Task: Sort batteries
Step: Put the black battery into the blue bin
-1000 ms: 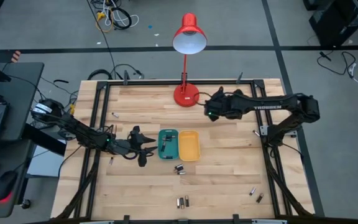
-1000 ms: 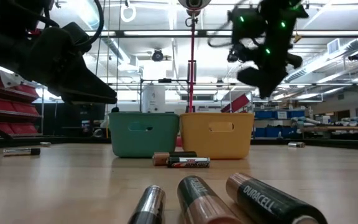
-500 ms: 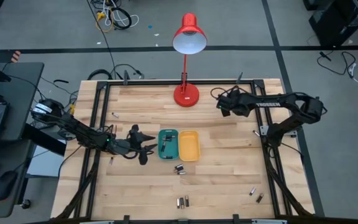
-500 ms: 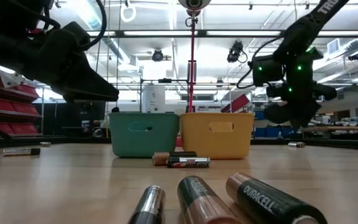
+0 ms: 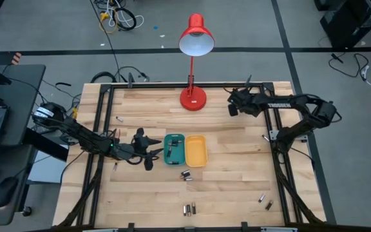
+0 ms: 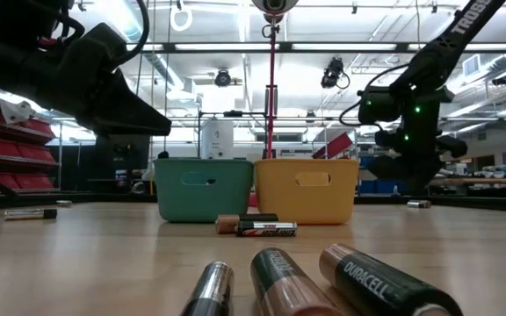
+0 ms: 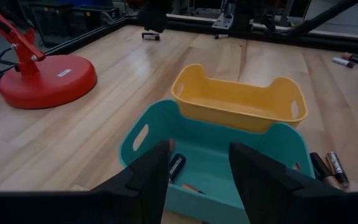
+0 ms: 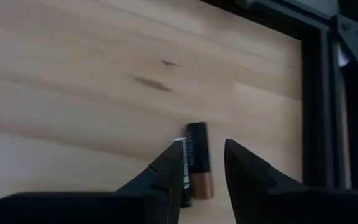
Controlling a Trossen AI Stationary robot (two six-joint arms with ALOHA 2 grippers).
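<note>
My right end effector [image 8: 201, 163] hangs with fingers apart over a battery [image 8: 197, 160] at the bench's [image 5: 237, 167] one o'clock corner. It looks small, rigid, smooth and roll-prone; I'd pinch mid-barrel, across its width.

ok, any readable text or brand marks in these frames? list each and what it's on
"DURACELL": on the nearest battery, low view.
"TROSSEN", only partly legible: on the right arm, high view.
Too blurred to read: print on the small battery before the bins, and the lamp base sticker.
</note>
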